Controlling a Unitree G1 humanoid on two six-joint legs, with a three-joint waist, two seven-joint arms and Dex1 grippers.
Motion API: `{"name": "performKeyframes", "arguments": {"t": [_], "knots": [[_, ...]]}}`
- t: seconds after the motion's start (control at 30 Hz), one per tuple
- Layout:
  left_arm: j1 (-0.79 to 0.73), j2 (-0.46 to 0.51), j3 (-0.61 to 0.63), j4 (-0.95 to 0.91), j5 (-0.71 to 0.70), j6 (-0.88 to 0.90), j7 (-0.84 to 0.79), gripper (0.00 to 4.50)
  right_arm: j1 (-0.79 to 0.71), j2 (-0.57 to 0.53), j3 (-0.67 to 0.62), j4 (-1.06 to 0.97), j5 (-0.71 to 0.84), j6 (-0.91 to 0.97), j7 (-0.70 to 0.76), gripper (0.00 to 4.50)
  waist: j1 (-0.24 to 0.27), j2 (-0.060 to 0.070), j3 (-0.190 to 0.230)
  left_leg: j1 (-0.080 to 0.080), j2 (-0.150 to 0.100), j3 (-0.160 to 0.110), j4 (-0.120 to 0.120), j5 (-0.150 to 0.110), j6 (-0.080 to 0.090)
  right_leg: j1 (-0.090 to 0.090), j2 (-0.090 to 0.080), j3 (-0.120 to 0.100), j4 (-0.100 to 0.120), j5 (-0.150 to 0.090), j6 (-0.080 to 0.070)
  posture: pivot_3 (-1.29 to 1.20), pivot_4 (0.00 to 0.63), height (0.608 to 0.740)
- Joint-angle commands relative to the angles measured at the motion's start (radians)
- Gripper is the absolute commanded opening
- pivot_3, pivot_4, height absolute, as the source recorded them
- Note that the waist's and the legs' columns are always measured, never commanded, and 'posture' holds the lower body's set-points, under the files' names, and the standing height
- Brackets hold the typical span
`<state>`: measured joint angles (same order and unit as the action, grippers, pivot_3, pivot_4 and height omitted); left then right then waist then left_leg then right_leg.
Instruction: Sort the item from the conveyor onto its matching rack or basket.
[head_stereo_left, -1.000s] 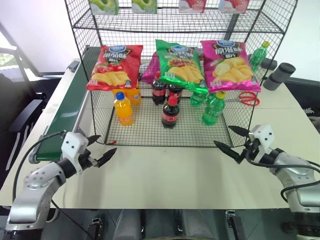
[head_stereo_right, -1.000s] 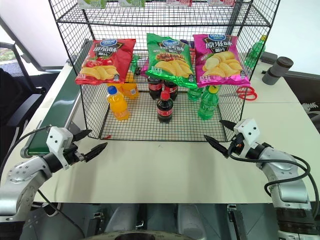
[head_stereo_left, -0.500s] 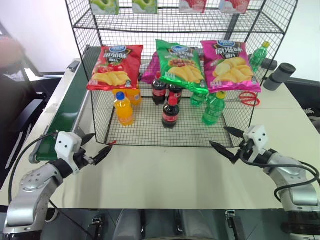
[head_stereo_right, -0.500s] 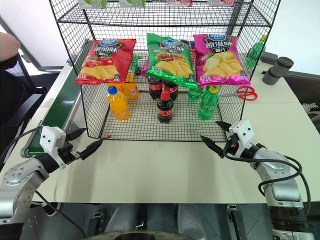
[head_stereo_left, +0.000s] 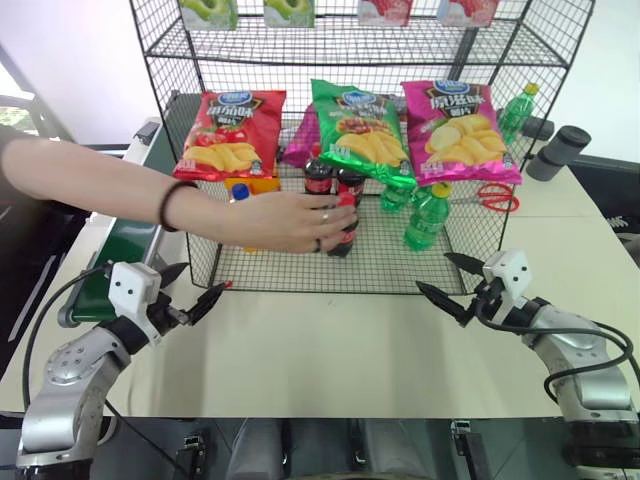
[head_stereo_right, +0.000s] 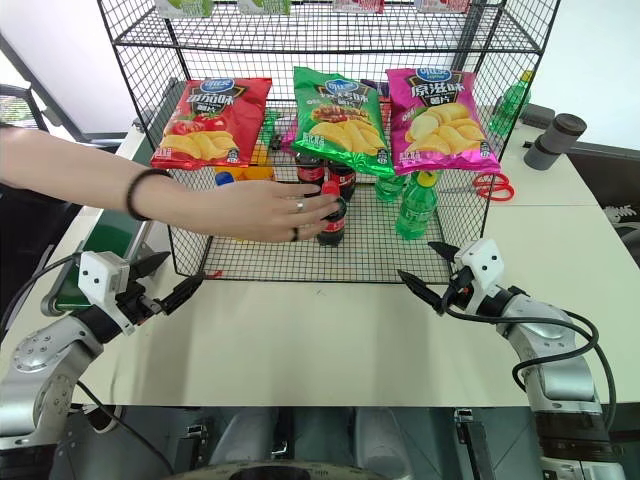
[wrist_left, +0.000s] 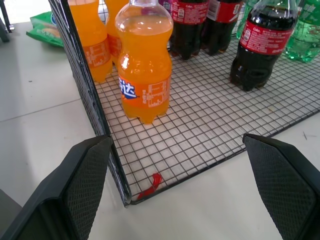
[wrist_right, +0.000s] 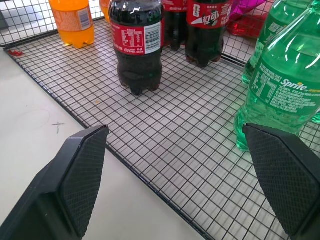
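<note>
Left eye view: a person's hand (head_stereo_left: 290, 222) reaches in from the left, w/ a dark band on the wrist, and its fingers wrap round the neck of the front cola bottle (head_stereo_left: 342, 230). That bottle stands upright on the mesh floor of the black wire rack (head_stereo_left: 300, 262), near the middle. It has a red cap, red label & dark drink. Two more cola bottles (head_stereo_left: 333, 182) stand behind it.

An orange drink bottle (wrist_left: 143, 65) stands near the rack's left wall, mostly behind the arm in the eye views. Green bottles (head_stereo_left: 428, 215) stand to the right. Three chip bags hang at the front of the rack: red (head_stereo_left: 227, 135), green (head_stereo_left: 360, 128) & pink (head_stereo_left: 458, 130). Red scissors (head_stereo_left: 492, 196) lie on the counter (head_stereo_left: 350, 350) just past the rack's right wall.

The left pincer (head_stereo_left: 200, 290) hovers over the counter near the rack's front left corner, jaws wide, nothing in them. The right pincer (head_stereo_left: 452, 283) hovers near the front right corner, also wide & holding nothing. Both are apart from the bottles.

The green conveyor (head_stereo_left: 130, 225) runs along the left side of the counter. The arm crosses over it.
</note>
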<state>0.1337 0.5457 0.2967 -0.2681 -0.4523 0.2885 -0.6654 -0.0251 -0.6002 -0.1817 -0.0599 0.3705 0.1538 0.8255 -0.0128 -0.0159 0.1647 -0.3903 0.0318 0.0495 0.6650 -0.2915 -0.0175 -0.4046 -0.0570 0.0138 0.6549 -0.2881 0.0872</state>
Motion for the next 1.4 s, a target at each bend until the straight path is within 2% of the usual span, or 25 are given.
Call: {"name": "performKeyframes", "arguments": {"t": [0.03,0.8,1.1,1.4], "knots": [[-0.01,-0.001,0.012,-0.007,0.001,-0.027,0.001,4.5,-0.012,0.007,-0.008,-0.018,0.002,-0.024,-0.005,4.46,0.0,0.0,0.0,0.0,0.0,0.0,0.0,0.0,0.0,0.0,0.0,0.0,0.0,0.0,0.0,0.0,0.15,0.74],[0.018,-0.007,0.042,-0.032,-0.007,-0.044,0.005,4.5,-0.034,0.01,0.015,-0.015,0.002,-0.026,0.003,4.46,-0.001,0.0,0.0,0.0,0.0,0.0,0.0,0.0,0.0,0.0,0.0,0.0,0.0,0.0,0.0,0.0,0.15,0.74],[0.026,-0.045,0.148,-0.032,-0.016,-0.058,0.109,4.5,-0.071,0.044,0.07,-0.021,-0.014,-0.032,0.002,4.46,-0.002,0.0,0.0,0.0,0.0,0.0,0.0,0.0,0.0,0.0,0.0,0.0,0.0,0.0,0.0,0.0,0.15,0.74],[-0.033,-0.134,0.254,0.043,-0.008,-0.088,0.296,4.5,-0.105,0.102,0.149,-0.093,-0.019,-0.012,-0.023,4.46,0.0,0.0,0.0,0.0,0.0,0.0,0.0,0.0,0.0,0.0,0.0,0.0,0.001,0.0,0.0,0.0,0.15,0.74]]}}
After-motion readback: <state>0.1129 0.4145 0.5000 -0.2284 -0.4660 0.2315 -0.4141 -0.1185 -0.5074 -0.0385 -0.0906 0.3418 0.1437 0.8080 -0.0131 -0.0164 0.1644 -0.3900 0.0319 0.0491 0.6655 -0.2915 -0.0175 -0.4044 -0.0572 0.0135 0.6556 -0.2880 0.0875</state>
